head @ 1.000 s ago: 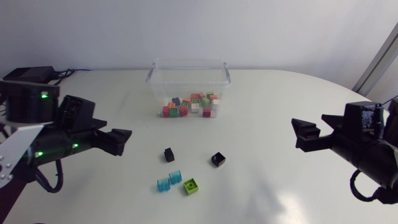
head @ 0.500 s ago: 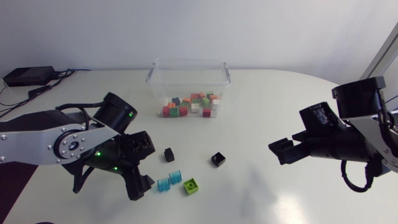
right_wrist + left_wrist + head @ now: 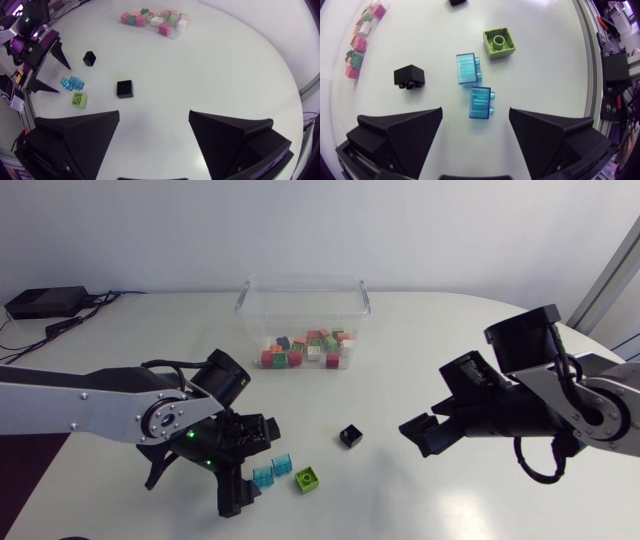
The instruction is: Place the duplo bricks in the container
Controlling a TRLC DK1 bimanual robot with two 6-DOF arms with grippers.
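Observation:
Two translucent blue bricks (image 3: pixel 273 471) and a lime green brick (image 3: pixel 307 479) lie near the table's front. My left gripper (image 3: pixel 249 467) hangs open over them. In the left wrist view the nearer blue brick (image 3: pixel 480 102) lies between the tips of my left gripper (image 3: pixel 475 111), touching neither finger. The second blue brick (image 3: pixel 467 69) and the green brick (image 3: pixel 499 42) lie just ahead, and a small black brick (image 3: pixel 410 77) lies beside one finger. Another black brick (image 3: pixel 349 436) lies left of my open, empty right gripper (image 3: pixel 418 436). That black brick (image 3: pixel 125 88) is ahead of my right gripper (image 3: pixel 154 114).
A clear plastic container (image 3: pixel 303 298) stands at the back middle with several coloured bricks (image 3: pixel 305 348) inside. A black box with cables (image 3: pixel 45 302) sits at the far left.
My left arm swung in from the left and lowered its gripper over the blue bricks. My right arm moved left toward the black brick. No brick has moved.

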